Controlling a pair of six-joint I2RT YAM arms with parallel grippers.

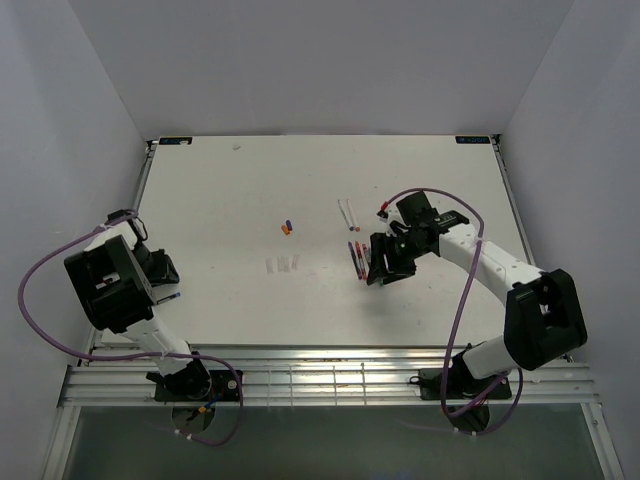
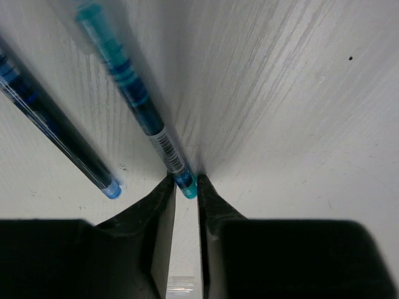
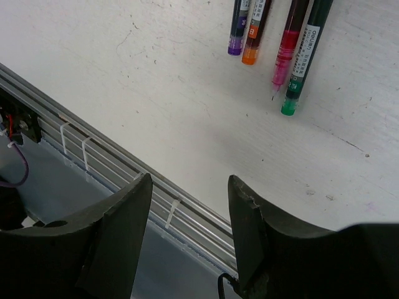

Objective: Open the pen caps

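The left gripper [image 2: 184, 182] narrowly flanks one end of the slim teal plastic pen [image 2: 134, 93]; grip cannot be told. The right gripper [image 3: 190, 187] is spread, empty. Tiny coloured plastic pen caps [image 1: 287, 226] lie between both, close together.

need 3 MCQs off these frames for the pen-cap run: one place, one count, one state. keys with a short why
1. Where is the near end of the teal pen in the left wrist view?
A) between the fingers of the left tool
B) under the dark pen
C) out of view

2. How many pens show in the right wrist view?
A) two
B) four
C) six

3. The right tool is:
A) shut on a pen
B) open, nothing between its fingers
C) shut on a cap

Key: 1 A, a finger stands on each side of the teal end. 2 B, purple pen, orange pen, pink pen and green pen lie side by side. 3 B, the gap between its fingers is wide and bare.
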